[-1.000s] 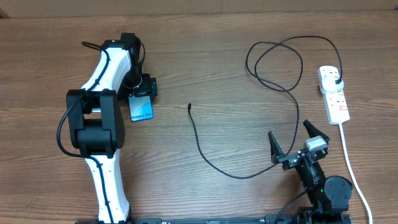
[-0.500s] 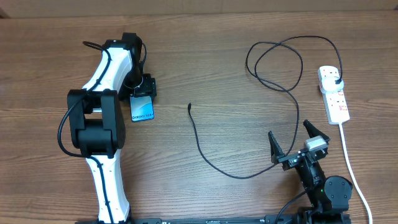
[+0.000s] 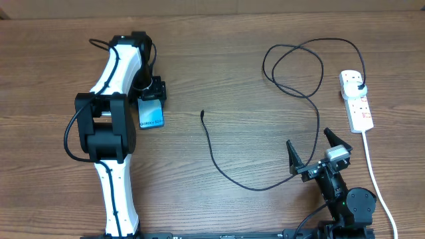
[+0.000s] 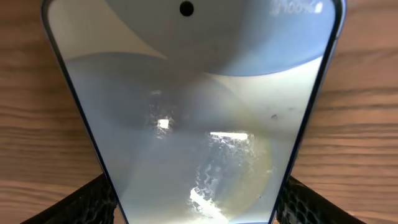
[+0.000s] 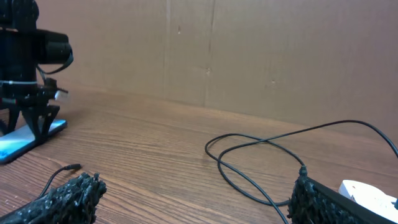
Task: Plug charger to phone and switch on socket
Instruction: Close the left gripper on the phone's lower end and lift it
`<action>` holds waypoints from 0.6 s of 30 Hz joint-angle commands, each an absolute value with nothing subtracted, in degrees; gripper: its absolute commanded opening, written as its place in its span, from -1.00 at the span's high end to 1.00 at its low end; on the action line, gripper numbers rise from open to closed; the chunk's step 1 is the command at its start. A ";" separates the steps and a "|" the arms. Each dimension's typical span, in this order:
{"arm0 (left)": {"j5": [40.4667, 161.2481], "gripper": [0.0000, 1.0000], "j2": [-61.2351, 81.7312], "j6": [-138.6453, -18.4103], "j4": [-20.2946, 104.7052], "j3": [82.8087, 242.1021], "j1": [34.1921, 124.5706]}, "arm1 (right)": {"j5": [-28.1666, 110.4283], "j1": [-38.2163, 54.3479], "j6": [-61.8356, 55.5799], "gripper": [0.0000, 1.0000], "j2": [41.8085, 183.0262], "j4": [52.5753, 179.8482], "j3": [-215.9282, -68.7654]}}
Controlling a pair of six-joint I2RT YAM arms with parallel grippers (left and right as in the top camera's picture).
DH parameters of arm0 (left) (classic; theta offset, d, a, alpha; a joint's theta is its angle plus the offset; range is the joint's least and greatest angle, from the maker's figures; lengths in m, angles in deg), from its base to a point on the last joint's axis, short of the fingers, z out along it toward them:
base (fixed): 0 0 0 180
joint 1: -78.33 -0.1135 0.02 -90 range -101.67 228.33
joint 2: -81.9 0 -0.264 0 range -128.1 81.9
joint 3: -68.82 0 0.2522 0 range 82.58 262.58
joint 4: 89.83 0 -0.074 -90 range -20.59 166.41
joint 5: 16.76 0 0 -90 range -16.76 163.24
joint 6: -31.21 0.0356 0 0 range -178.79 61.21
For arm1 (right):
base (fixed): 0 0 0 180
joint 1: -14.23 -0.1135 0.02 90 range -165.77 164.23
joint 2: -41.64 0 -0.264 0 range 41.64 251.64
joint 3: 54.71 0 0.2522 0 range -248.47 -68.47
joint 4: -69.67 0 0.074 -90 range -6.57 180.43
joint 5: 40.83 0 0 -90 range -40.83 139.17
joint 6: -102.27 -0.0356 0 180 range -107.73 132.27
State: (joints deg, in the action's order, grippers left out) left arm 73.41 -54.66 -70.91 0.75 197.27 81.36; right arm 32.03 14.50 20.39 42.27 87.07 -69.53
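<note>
**A:** Where was the phone (image 4: 199, 124)?

**B:** It was left of centre on the table (image 3: 232, 40). Its far end sat in the left gripper (image 3: 153, 98), whose fingers (image 4: 93, 199) pinched both long edges.

**A:** How would it handle?

**B:** Light, rigid and glass-slick, I'd judge. The edges were the right hold, not the screen.

**A:** And the charger (image 3: 255, 189)?

**B:** A thin, limp cable. It looped from its plug in the socket (image 3: 358, 106) at the right to a free tip (image 3: 202, 113) mid-table, well apart from the phone. It was probably best taken just behind the tip, or it would flop.

**A:** And the right gripper (image 3: 307, 137)?

**B:** Spread wide and empty, near the cable.
</note>
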 commanded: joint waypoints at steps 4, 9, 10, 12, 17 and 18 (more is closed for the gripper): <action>73.30 -0.50 -54.44 -71.74 -2.35 206.32 81.73 | 32.64 14.20 20.04 -1.00 41.81 86.76 -68.92; 75.24 -0.48 -54.44 -72.31 -4.27 209.88 81.73 | 32.64 14.20 20.04 -1.00 41.81 86.76 -68.92; 75.33 -0.49 -54.44 -73.12 -4.73 210.74 81.73 | 32.64 14.20 20.04 -1.00 41.81 86.76 -68.92; 75.83 -0.50 -54.39 -74.15 -6.09 213.01 81.73 | 32.64 14.20 20.04 -1.00 41.81 86.76 -68.92; 75.87 -0.47 -54.37 -76.03 -9.08 219.13 81.75 | 32.64 14.20 20.04 -1.00 41.81 86.76 -68.92; 75.90 -0.47 -54.31 -76.42 -9.85 220.77 81.73 | 32.64 14.20 20.04 -1.00 41.81 86.76 -68.92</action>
